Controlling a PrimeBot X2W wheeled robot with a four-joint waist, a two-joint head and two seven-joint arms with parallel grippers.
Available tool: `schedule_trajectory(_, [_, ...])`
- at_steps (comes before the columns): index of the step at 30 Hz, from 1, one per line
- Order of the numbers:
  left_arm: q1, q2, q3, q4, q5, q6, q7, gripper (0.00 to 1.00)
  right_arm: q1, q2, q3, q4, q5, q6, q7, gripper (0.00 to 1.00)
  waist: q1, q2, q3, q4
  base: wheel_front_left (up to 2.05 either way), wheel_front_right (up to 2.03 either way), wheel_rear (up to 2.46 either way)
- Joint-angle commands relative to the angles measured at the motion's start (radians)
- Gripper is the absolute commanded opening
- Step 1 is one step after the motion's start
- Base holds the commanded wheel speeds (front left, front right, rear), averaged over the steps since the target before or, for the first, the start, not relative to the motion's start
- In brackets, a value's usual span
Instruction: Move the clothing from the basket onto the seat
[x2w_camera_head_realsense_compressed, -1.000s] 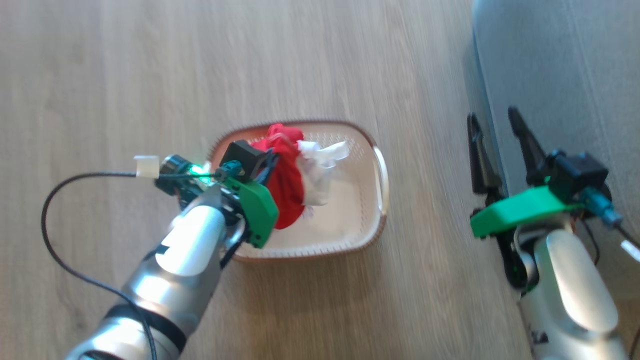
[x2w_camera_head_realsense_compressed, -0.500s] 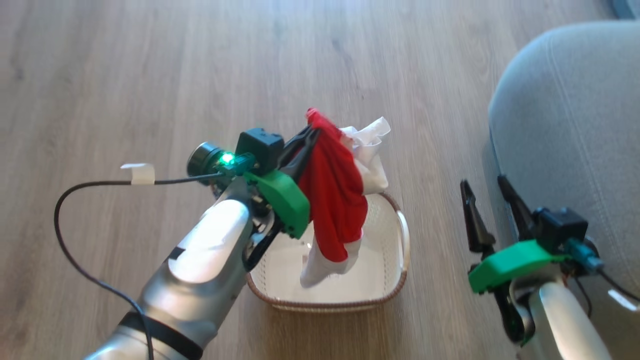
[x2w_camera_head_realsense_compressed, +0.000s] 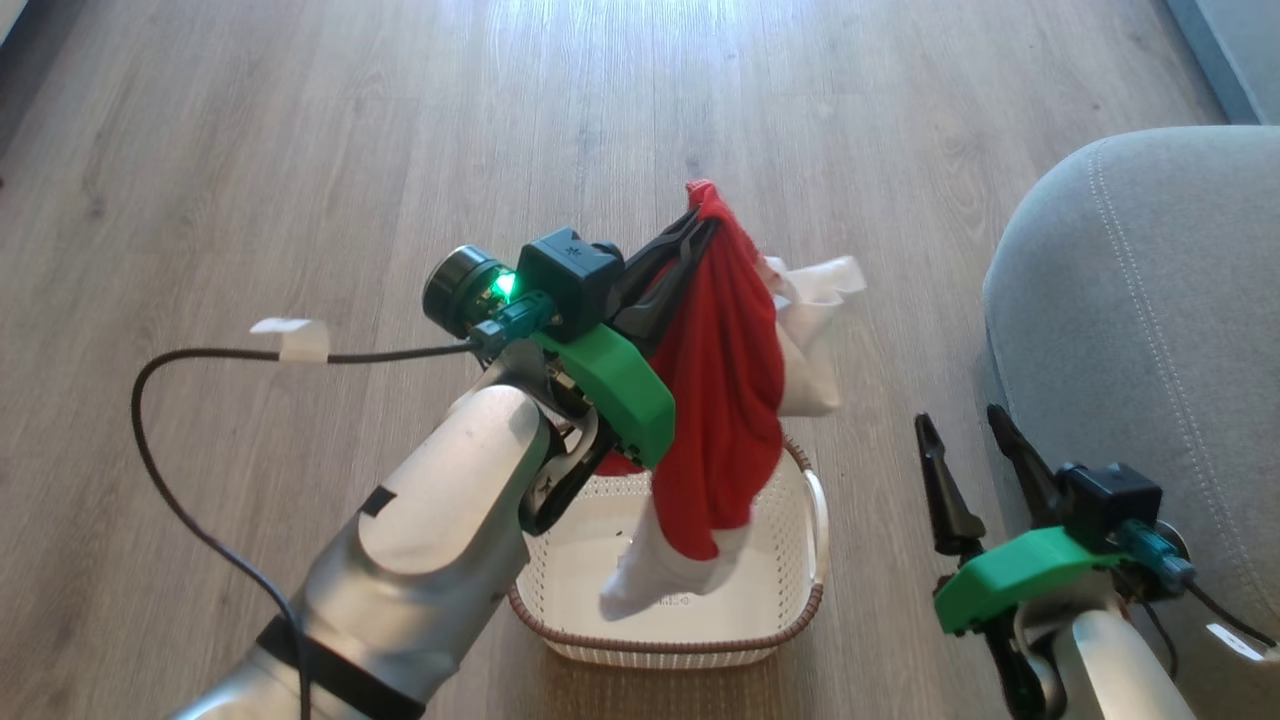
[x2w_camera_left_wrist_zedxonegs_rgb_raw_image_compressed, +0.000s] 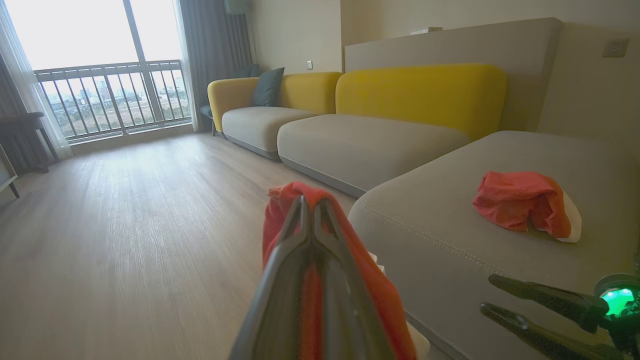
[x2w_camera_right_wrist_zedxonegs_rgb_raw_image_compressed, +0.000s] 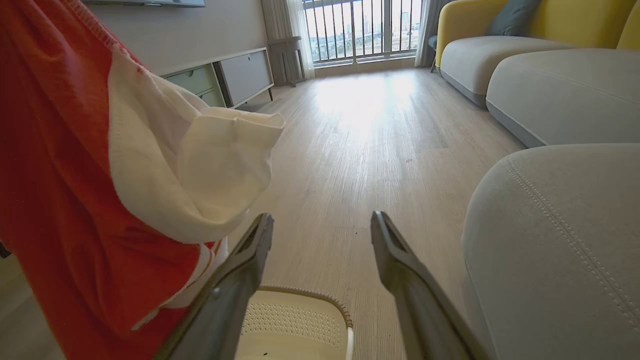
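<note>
Open floor (x2w_camera_head_realsense_compressed: 300, 150) ahead and left; the seat (x2w_camera_head_realsense_compressed: 1150, 300) walls the right.
Hanging clothing (x2w_camera_head_realsense_compressed: 725, 400) screens the basket (x2w_camera_head_realsense_compressed: 690, 647); the right gripper (x2w_camera_head_realsense_compressed: 957, 418), fingers spread, stands between basket and seat; a red garment (x2w_camera_left_wrist_zedxonegs_rgb_raw_image_compressed: 525, 205) lies on the seat, bare cushion around it.

Red clothing (x2w_camera_head_realsense_compressed: 720, 400) and the left forearm (x2w_camera_head_realsense_compressed: 430, 540) hide much of the basket (x2w_camera_head_realsense_compressed: 690, 648); the seat (x2w_camera_head_realsense_compressed: 1150, 300) runs off the head view's right edge.
</note>
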Motion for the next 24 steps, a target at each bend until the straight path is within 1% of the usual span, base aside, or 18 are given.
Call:
schedule_trajectory(1, [-0.043, 0.014, 0.03, -0.045, -0.005, 0.012, 0.002, 0.0, -0.018, -0.002, 0.035, -0.054, 0.003, 0.0, -0.007, 1.0, 0.0001, -0.0001, 0.001, -0.001, 0.0, 0.0, 0.0])
schedule_trajectory(4, [-0.037, 0.016, 0.023, -0.059, -0.005, 0.015, 0.008, 0.0, -0.026, -0.001, 0.083, -0.122, 0.012, 0.0, -0.007, 1.0, 0.0001, -0.0001, 0.003, -0.005, 0.0, 0.0, 0.0])
schedule_trajectory(7, [-0.03, 0.02, 0.019, -0.062, -0.007, 0.018, 0.011, 0.0, -0.04, -0.013, 0.158, -0.184, 0.003, 0.0, -0.007, 1.0, 0.0001, -0.0001, 0.005, -0.01, 0.0, 0.0, 0.0])
schedule_trajectory(10, [-0.026, 0.02, 0.014, -0.063, -0.008, 0.02, 0.011, 0.0, -0.072, -0.022, 0.238, -0.201, -0.012, 0.0, -0.007, 1.0, 0.0001, -0.0001, 0.005, -0.013, 0.0, 0.0, 0.0])
schedule_trajectory(12, [-0.025, 0.02, 0.009, -0.065, -0.01, 0.02, 0.013, 0.0, -0.106, -0.021, 0.286, -0.191, -0.026, 0.0, -0.007, 1.0, 0.0001, -0.0001, 0.004, -0.013, 0.0, 0.0, 0.0])
schedule_trajectory(14, [-0.026, 0.019, 0.002, -0.068, -0.013, 0.019, 0.013, 0.0, -0.142, -0.018, 0.316, -0.151, -0.043, 0.0, -0.007, 1.0, 0.0001, -0.0001, 0.003, -0.009, 0.0, 0.0, 0.0])
schedule_trajectory(15, [-0.026, 0.019, 0.002, -0.068, -0.013, 0.019, 0.013, 0.0, -0.142, -0.018, 0.316, -0.151, -0.043, 0.0, -0.007, 1.0, 0.0001, -0.0001, 0.003, -0.009, 0.0, 0.0, 0.0])
schedule_trajectory(19, [-0.032, 0.016, -0.018, -0.073, -0.022, 0.015, 0.012, 0.0, -0.221, -0.003, 0.35, -0.033, -0.067, 0.0, -0.005, 1.0, 0.0001, -0.0001, 0.001, 0.011, 0.0, 0.0, 0.0])
schedule_trajectory(24, [-0.038, 0.014, -0.051, -0.076, -0.035, 0.01, 0.01, 0.0, -0.315, 0.014, 0.363, 0.133, -0.081, 0.0, 0.004, 1.0, 0.0001, -0.0001, 0.001, 0.045, 0.0, 0.0, 0.0])
